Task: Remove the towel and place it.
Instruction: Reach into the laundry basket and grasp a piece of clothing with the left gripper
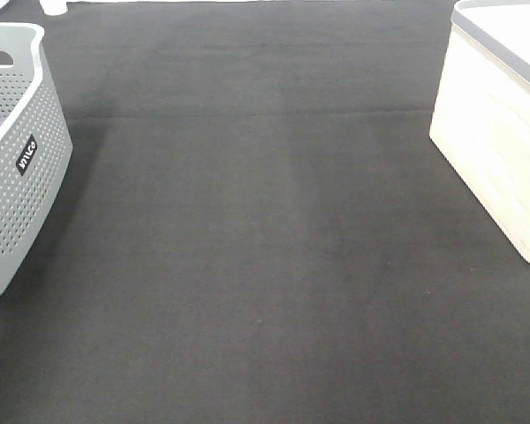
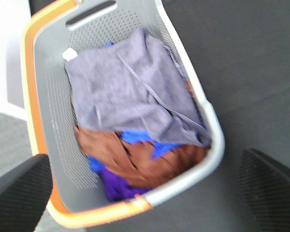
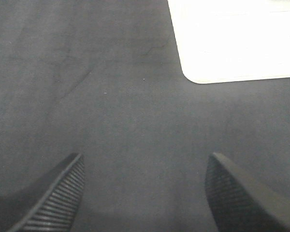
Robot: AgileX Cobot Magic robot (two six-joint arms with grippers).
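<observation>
1. Well, the grey-lavender soft microfibre towel lies loosely folded on top of the heap inside the grey perforated plastic laundry basket. The basket stands at the left edge of the black cloth-covered table. Being the topmost piece, the towel looks liftable without any digging.
2. Under it show a rust-brown cloth, a bright blue cloth and a purple cloth, so a deep grab could, I judge, catch those too.
3. The towel's small white tag sits at the corner near the basket's handle slot.
4. The left tool hangs above the basket, its two dark fingers spread wide with nothing between them. The towel lies below it and apart from it, more toward the handle end than straight beneath.
5. The right tool is only partly open and empty. It is over bare table beside the cream-white rectangular plastic box, well apart from the towel, and seems to me only to be standing by.
6. Neither tool shows in the high view.
</observation>
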